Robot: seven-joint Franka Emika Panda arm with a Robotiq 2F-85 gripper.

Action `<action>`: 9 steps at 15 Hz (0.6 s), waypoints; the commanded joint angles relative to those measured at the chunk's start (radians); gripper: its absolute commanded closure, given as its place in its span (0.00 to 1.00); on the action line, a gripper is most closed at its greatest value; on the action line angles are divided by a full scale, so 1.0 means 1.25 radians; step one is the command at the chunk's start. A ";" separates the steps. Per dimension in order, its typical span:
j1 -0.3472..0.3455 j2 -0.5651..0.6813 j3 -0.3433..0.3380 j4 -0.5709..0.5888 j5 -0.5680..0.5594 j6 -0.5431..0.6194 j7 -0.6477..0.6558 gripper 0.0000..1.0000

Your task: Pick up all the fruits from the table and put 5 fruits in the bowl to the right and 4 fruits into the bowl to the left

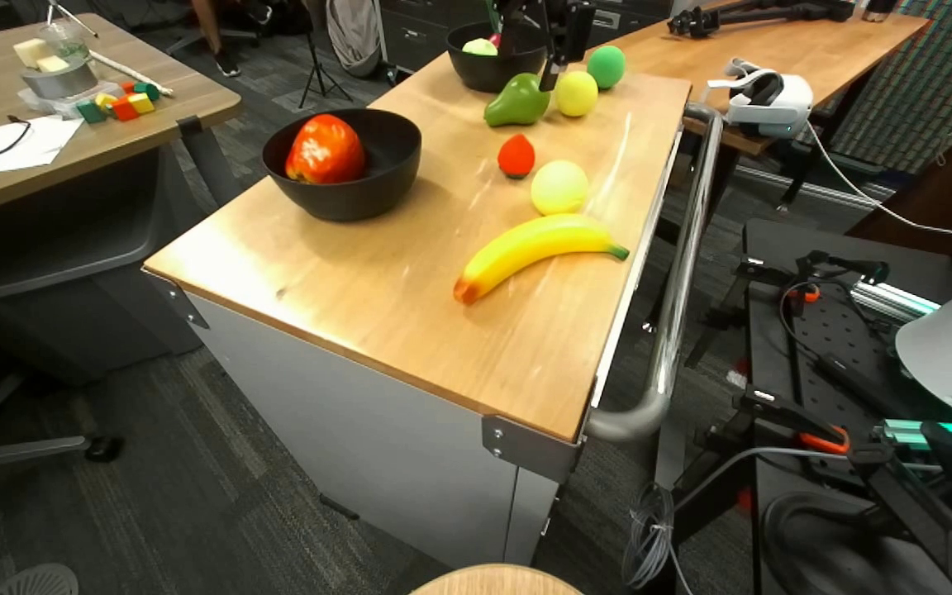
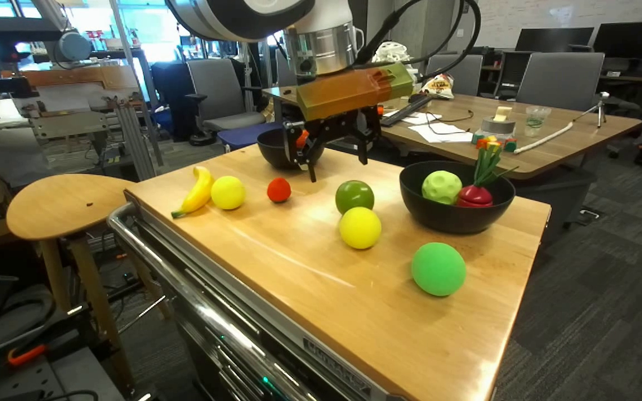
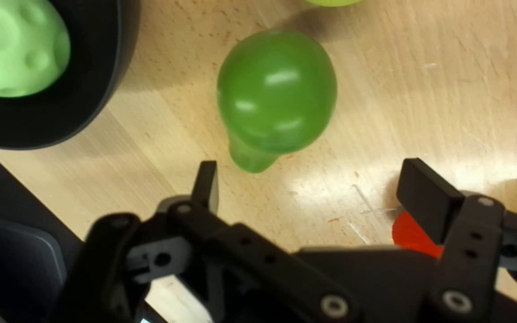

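My gripper [image 3: 310, 184] [image 2: 339, 168] stands open above the table, nothing between its fingers. Just ahead of the fingertips in the wrist view lies a green pear-shaped fruit [image 3: 278, 94]; a small red fruit [image 3: 413, 235] is partly hidden under one finger. A yellow ball [image 2: 360, 227], a green ball [image 2: 438, 269], a second yellow ball [image 1: 559, 188] and the banana [image 1: 535, 252] also rest on the table. The bowl to the left [image 1: 352, 198] holds a red-orange fruit [image 1: 326, 150]. Inside the bowl to the right [image 2: 455, 220] are a dimpled light-green fruit [image 2: 442, 187] and a red, leafy one [image 2: 474, 196].
Along one side of the wooden tabletop [image 2: 298, 312] runs a metal handle [image 2: 198, 301]. A round stool [image 2: 64, 203] is beside the cart. Another desk [image 2: 555, 139] carries coloured blocks, papers and a small tripod. A white headset [image 1: 773, 103] sits by a further table.
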 commanded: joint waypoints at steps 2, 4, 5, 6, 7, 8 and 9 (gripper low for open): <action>0.000 0.006 -0.020 -0.013 -0.040 0.063 0.027 0.00; -0.002 0.019 -0.030 -0.013 -0.060 0.075 0.045 0.00; -0.003 0.025 -0.035 -0.014 -0.072 0.077 0.059 0.00; -0.004 0.031 -0.038 -0.015 -0.081 0.080 0.070 0.00; -0.005 0.038 -0.040 -0.015 -0.089 0.081 0.079 0.00; -0.005 0.044 -0.041 -0.015 -0.093 0.081 0.083 0.00; -0.006 0.052 -0.040 -0.016 -0.094 0.087 0.086 0.00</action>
